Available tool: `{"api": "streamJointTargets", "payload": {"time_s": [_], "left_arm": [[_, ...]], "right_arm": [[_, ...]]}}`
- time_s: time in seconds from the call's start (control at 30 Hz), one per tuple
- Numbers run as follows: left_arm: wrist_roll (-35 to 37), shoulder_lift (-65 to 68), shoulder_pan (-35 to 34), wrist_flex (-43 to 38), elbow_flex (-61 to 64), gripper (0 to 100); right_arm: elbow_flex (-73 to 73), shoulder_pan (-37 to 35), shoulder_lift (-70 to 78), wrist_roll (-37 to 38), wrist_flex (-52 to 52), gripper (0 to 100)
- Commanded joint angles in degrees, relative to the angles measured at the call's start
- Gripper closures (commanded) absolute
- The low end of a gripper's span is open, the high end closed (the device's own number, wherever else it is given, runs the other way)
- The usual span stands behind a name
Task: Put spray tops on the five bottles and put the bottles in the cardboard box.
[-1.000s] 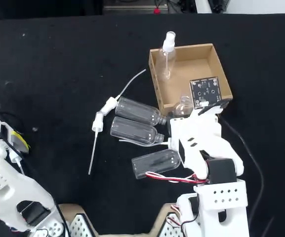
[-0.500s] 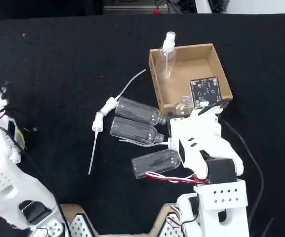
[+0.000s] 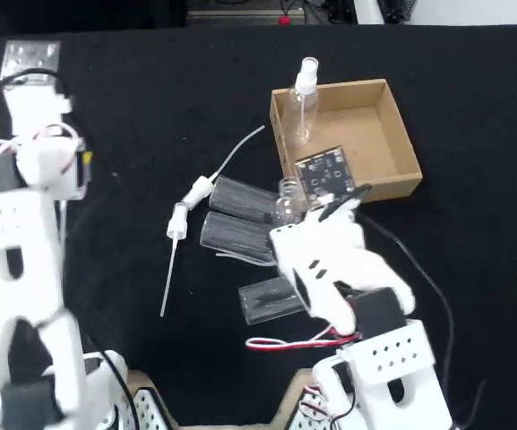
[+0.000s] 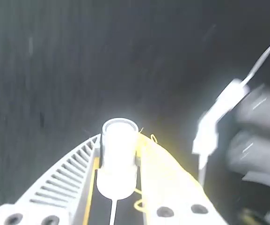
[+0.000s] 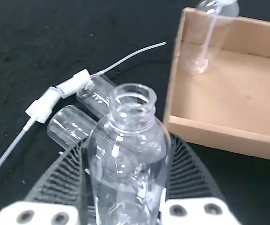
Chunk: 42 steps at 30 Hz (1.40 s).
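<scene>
Both arms are chunky white plastic. The right arm carries a black motor block, a looping red-and-white cable, a row of small holes across its lower plate, and a square black circuit board near the wrist. The right gripper has dark ribbed fingers on white mounts with screw holes. The left arm shows slot-shaped cut-outs and thin red wires. The left gripper has a white ribbed finger and yellow trim.
</scene>
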Motion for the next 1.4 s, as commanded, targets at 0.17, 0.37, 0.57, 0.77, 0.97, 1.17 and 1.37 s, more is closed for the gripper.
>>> {"api": "streamJointTargets", "payload": {"time_s": [0.17,0.37,0.57,0.77,0.97,1.17,1.37], "left_arm": [[10.46,-11.6,11.91,-12.92,-0.31,96],[18.02,-14.86,19.38,-16.0,-0.75,96],[18.73,-20.04,30.73,-24.62,-0.57,96],[18.73,-25.32,41.01,-27.16,-0.22,96],[18.64,-25.49,44.09,-31.03,-0.22,96],[18.46,-25.49,44.26,-26.37,-1.1,96],[18.37,-25.41,44.88,-21.89,-0.48,96]], "right_arm": [[9.54,-10.02,-4.7,-0.35,-16.7,93.9],[16.48,-10.73,-19.47,0.09,-16.53,93.9],[20.44,-10.9,-30.81,-0.18,-13.45,93.9],[20.88,-10.73,-36.09,-0.26,-10.73,93.9],[22.99,-10.9,-37.67,-0.09,-11.34,93.9],[22.99,-10.73,-37.67,0.09,-11.34,93.9],[22.99,-10.73,-37.67,0.18,-11.34,93.9]]}}
